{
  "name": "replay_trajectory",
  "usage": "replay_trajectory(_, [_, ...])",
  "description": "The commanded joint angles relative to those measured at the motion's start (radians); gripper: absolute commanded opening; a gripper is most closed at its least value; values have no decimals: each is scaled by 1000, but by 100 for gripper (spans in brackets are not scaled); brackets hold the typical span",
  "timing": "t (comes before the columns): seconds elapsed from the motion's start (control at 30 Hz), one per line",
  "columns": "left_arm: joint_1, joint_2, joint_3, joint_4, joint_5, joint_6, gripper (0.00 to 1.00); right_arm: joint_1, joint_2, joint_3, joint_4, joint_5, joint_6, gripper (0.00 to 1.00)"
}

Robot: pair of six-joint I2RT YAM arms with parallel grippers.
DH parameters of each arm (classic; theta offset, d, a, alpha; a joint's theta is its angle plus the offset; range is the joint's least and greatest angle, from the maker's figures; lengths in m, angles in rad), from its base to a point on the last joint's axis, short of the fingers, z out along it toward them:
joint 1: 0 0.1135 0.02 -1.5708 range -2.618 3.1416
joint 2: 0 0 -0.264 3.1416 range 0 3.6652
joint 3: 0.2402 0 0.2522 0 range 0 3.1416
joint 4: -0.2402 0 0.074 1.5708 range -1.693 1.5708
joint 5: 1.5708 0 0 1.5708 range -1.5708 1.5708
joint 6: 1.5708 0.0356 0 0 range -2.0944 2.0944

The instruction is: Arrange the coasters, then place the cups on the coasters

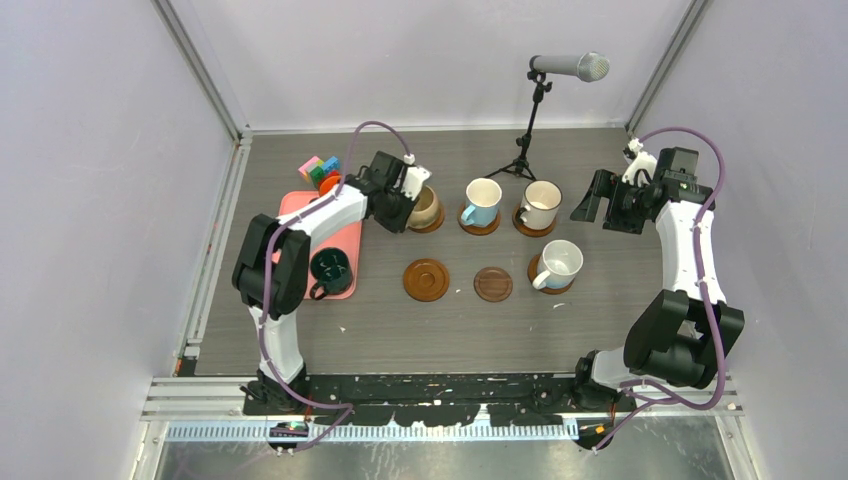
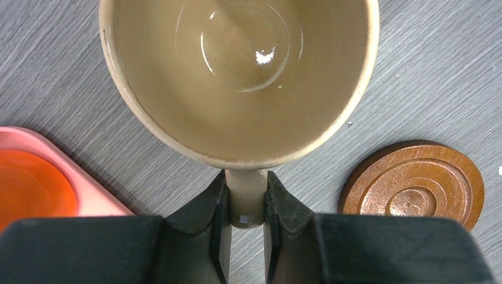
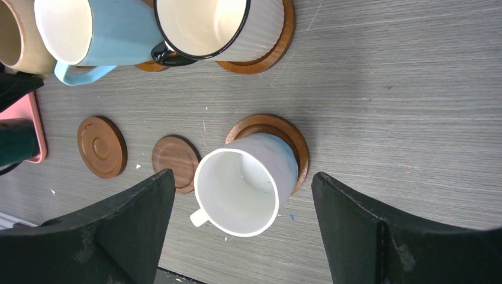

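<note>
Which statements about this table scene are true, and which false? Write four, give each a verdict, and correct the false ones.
1. The left gripper is shut on the handle of the beige mug. True.
2. The right gripper is shut. False: it is wide open and holds nothing.
3. Two coasters are bare. True.
4. The green mug stands on a coaster. False: the green mug stands on the tray.
</note>
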Motion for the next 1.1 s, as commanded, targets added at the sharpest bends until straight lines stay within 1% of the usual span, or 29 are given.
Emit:
replay_trajectory(0.0, [5, 18, 28, -48, 34, -16, 0, -3, -41, 10, 10, -14, -6, 89])
replay_trajectory(0.17, [2, 60, 62, -33, 42, -36, 0, -3, -45, 13, 2, -6, -16, 89])
replay_trajectory(0.33, [2, 66, 68, -29, 39, -40, 0, -4, -45, 12, 1, -5, -18, 89])
replay_trajectory(0.47, [2, 70, 82, -56, 45, -34, 0, -4, -43, 11, 1, -9, -16, 89])
replay_trajectory(0.5, [2, 69, 84, -66, 46, -32, 1, -4, -44, 10, 2, -8, -17, 90])
replay_trajectory(0.57, [2, 62, 87, -85, 50, -32, 9, -4, -46, 10, 2, -6, -17, 90])
replay_trajectory(0.6, [2, 56, 89, -96, 55, -30, 16, -5, -46, 11, 1, -7, -17, 89])
replay_trajectory(0.67, [2, 44, 88, -111, 58, -31, 34, -5, -46, 11, 2, -9, -17, 90])
replay_trajectory(0.77, [2, 15, 74, -106, 51, -27, 54, -5, -46, 11, 2, -15, -13, 90])
replay_trajectory(0.97, [2, -37, 81, -137, 19, -6, 68, -4, -56, 13, 1, -16, -12, 89])
replay_trajectory(1.07, [6, -106, 75, -165, 9, 10, 80, -5, -58, 13, -3, -18, -14, 90])
